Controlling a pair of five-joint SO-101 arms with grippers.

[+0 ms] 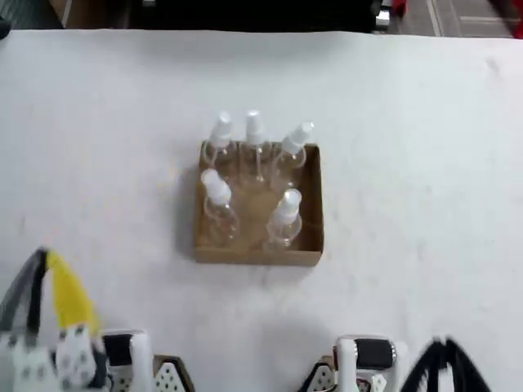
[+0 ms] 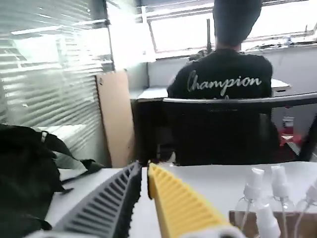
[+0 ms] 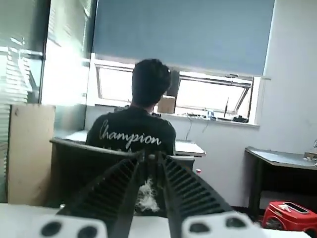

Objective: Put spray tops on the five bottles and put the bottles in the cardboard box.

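Note:
The cardboard box (image 1: 255,256) sits mid-table with five clear bottles standing inside it. Each wears a white spray top: three in the back row (image 1: 255,140) and two in front (image 1: 219,202) (image 1: 284,219). My left gripper (image 1: 43,255), with one yellow and one grey finger, is raised at the near left corner, shut and holding nothing. Its wrist view shows the tips together (image 2: 143,167), with the bottles (image 2: 253,192) and a box corner (image 2: 237,220) beyond. My right gripper (image 1: 441,341), with black fingers, is raised at the near right, shut (image 3: 150,156) and holding nothing.
The white table (image 1: 409,163) has free room on all sides of the box. Both arm bases (image 1: 135,355) (image 1: 368,355) stand at the near edge. A black bag (image 2: 25,168) lies off the table's left side, and a chair (image 2: 233,124) stands past the far edge.

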